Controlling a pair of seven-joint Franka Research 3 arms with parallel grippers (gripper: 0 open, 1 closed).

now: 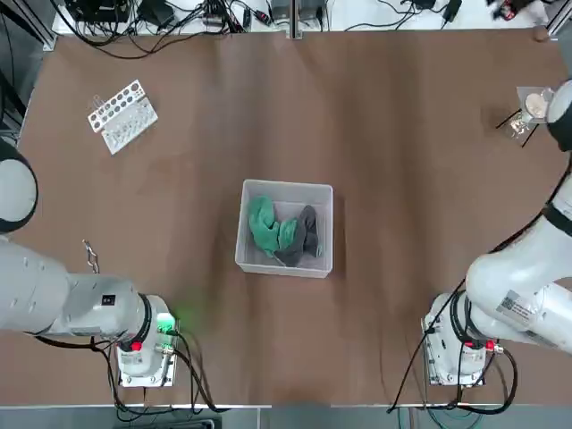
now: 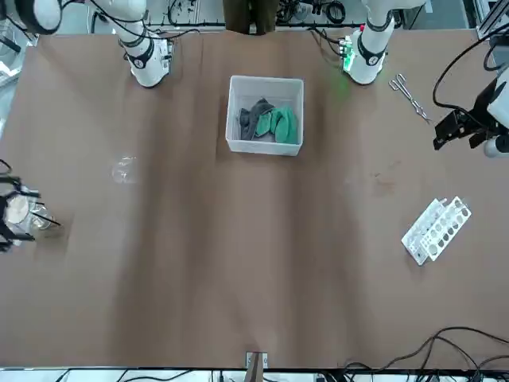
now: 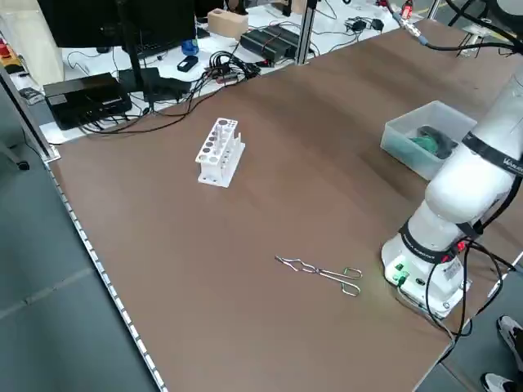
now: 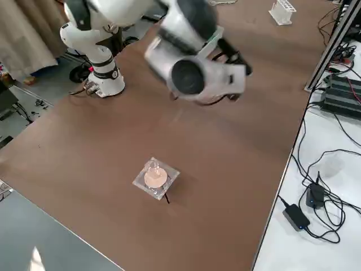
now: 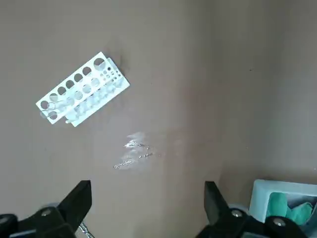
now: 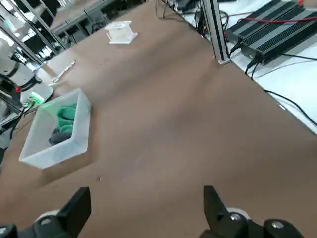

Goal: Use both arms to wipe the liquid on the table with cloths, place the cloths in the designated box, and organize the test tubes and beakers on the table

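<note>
Both cloths, green [image 1: 264, 223] and dark grey [image 1: 307, 231], lay inside the box [image 1: 283, 266] at mid-table, so the wiping looked finished and the tidying of glassware was in hand. The right gripper [image 6: 146, 214], jaws spread and empty, hung above the table's far right side near a small clear beaker [image 4: 153, 166] on a square pad; a clean pickup would call for descending squarely over the glass and closing gently. The left gripper [image 5: 147, 212] waited released, high over its own side. Whether test tubes sat in the white rack [image 1: 122, 116] was hard to make out.
</note>
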